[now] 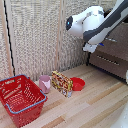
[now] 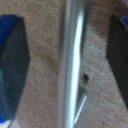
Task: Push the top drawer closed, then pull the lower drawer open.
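At the exterior view's right: the dark brown wooden dresser (image 1: 116, 52) stands against the beige woven screen (image 1: 35, 35).
Top drawer: the wide dark brown top drawer (image 1: 120, 44) is partly hidden behind the white and black robot arm (image 1: 102, 25); whether it stands out from the carcass cannot be told.
Lower drawer: the wide dark brown lower drawer (image 1: 114, 65) sits directly beneath it, with its thin silvery bar handle (image 1: 106, 60) running horizontally along the front.
Gripper position: the gripper (image 1: 90, 48) hangs in front of the top drawer, at its handle, at about top-drawer height and above the lower drawer.
Gripper state: released; in the wrist view the two dark fingers (image 2: 12, 70) stand well apart and touch nothing.
Between the fingers: a silvery metal bar (image 2: 70, 60) runs parallel to the finger faces, backed by the dresser's brown drawer front; it belongs to the top drawer.
Governing relation: judged from these views, the top drawer front lies directly behind the gripper's fingers, and both drawers' long axes are horizontal.
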Robot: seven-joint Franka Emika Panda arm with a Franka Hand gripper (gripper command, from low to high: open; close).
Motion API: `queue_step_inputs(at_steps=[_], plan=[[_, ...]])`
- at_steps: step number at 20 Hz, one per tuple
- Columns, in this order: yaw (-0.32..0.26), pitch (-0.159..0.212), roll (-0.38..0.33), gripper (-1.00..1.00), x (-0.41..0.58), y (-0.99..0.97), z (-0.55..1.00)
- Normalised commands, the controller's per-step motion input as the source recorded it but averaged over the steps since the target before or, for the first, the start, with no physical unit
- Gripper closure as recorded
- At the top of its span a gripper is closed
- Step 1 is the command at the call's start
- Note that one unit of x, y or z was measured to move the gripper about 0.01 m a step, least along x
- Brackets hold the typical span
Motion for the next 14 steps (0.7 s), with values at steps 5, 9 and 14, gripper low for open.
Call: queue_step_inputs(at_steps=[5,9,14], plan=[[0.0,-0.015,0.0,1.0,-0.04,-0.3,0.26],[0.0,-0.016,0.001,1.0,0.055,-0.73,0.19],[0.004,-0.011,0.014,1.0,0.153,-0.94,0.21]])
